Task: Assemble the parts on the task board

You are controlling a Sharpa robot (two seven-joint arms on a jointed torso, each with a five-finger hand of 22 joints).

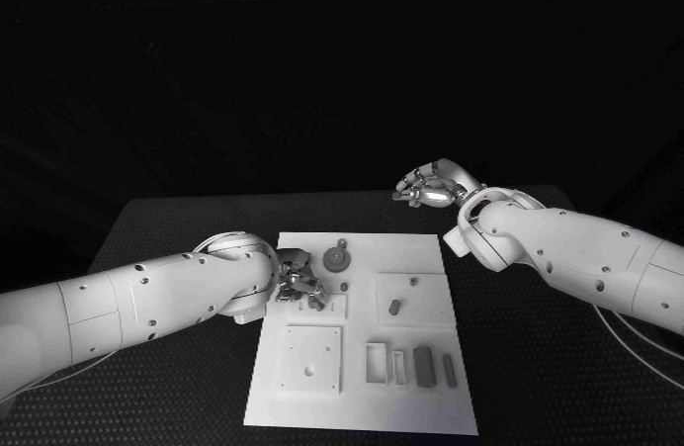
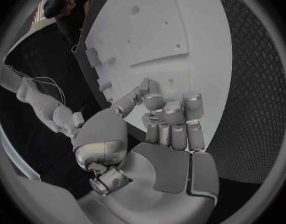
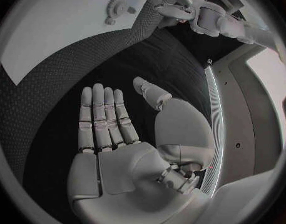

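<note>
The white task board [image 1: 428, 411] lies in the middle of the black table. My left hand [image 1: 297, 278] hovers low over the board's left side, fingers curled in, thumb tip close to the board [image 2: 180, 30]; there is most likely a small part between the fingers [image 2: 171, 109]. A round grey gear-like part [image 1: 336, 260] lies just right of that hand and also appears in the right wrist view [image 3: 120, 6]. My right hand [image 1: 432, 184] is raised beyond the board's far right corner, over bare table. Its fingers [image 3: 104, 117] are side by side and partly bent, holding nothing.
A raised square with a short grey peg [image 1: 395, 308] sits right of centre. A larger square plate [image 1: 311, 359] lies at the near left. Beside it are an upright frame [image 1: 378, 362] and two dark bars [image 1: 422, 364], [image 1: 449, 369].
</note>
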